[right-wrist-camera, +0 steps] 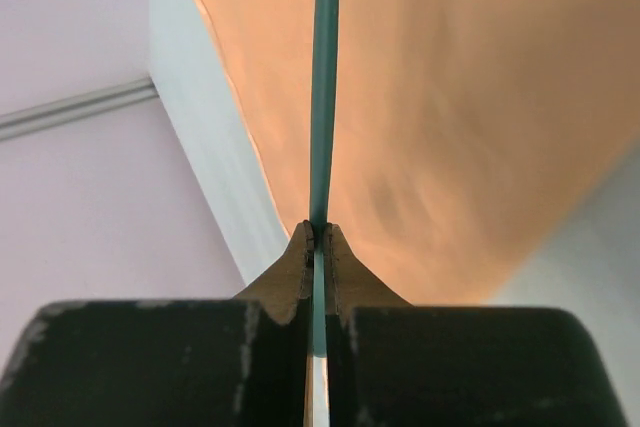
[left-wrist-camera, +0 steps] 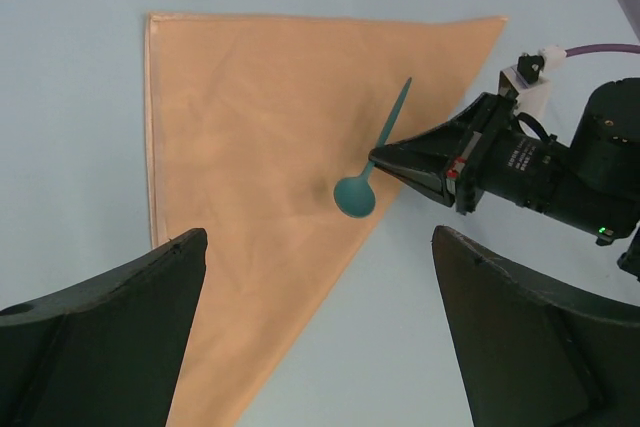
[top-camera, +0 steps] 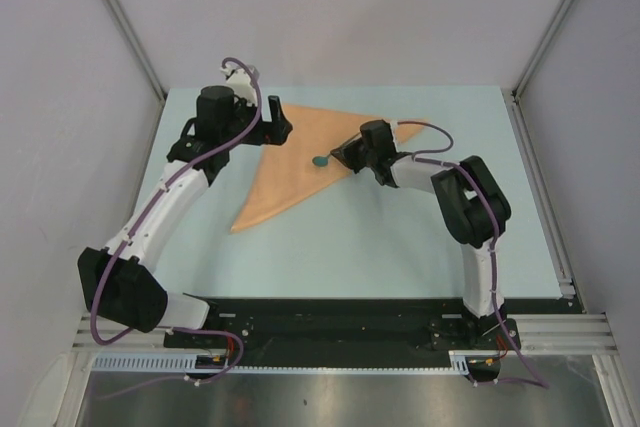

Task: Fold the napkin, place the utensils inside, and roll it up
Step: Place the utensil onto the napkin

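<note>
Between the clamped jaws of the right gripper [left-wrist-camera: 378,158] sits the spoon [left-wrist-camera: 355,195] handle — stiff, light, probably slippery — left gripper [left-wrist-camera: 320,247] gaping wide.

The pale blue surface [top-camera: 400,237] carries a peach napkin [top-camera: 290,162], folded to a triangle and lying flat, stretching from the left tool [top-camera: 277,129] to the right tool [top-camera: 338,157], its long tip reaching nearer than both.

Robot lab cell: plain grey wall panels [top-camera: 330,7], alu rails [top-camera: 560,328], bare pale tabletop [top-camera: 400,247]
</note>
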### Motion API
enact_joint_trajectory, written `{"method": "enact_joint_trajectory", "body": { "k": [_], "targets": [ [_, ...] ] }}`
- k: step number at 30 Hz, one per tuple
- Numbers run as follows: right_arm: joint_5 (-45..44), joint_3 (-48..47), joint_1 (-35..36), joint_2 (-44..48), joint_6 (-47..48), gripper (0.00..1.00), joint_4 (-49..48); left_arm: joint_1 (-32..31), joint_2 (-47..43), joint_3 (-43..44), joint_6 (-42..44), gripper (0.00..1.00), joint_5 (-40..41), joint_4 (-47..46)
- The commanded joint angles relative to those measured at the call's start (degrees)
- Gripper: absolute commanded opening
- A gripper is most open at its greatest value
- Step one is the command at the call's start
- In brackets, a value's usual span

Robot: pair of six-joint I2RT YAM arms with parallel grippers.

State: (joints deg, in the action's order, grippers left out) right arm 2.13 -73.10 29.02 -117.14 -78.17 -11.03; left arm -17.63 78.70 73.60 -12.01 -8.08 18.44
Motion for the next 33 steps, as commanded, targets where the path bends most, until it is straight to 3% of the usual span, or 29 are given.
{"method": "enact_joint_trajectory", "body": {
  "k": [1,26,29,30,33],
  "targets": [
    [-2.7,-6.2,1.1,-6.0,-3.3,0.00,-3.3,2.8,-1.7,0.0,-1.1,0.98,-1.2,-1.9],
    [-5.9,-9.3,3.7,-10.6,-5.3,0.01,-1.1,5.2,-0.6,-0.1,-3.3,0.98,-6.2,-2.7],
    [-5.6,-9.1,3.7,-10.7,-5.8,0.13,-1.1,5.3,-0.6,-0.1,-2.9,0.98,-7.3,-3.0],
    [-5.7,-9.0,3.7,-10.5,-5.7,0.25,-1.1,5.3,-0.6,-0.1,-2.8,0.98,-7.6,-3.1],
    [-6.0,-9.0,3.8,-9.7,-5.3,0.42,-0.1,5.2,-0.7,-0.2,-2.6,0.98,-8.3,-3.4]
  ]
}}
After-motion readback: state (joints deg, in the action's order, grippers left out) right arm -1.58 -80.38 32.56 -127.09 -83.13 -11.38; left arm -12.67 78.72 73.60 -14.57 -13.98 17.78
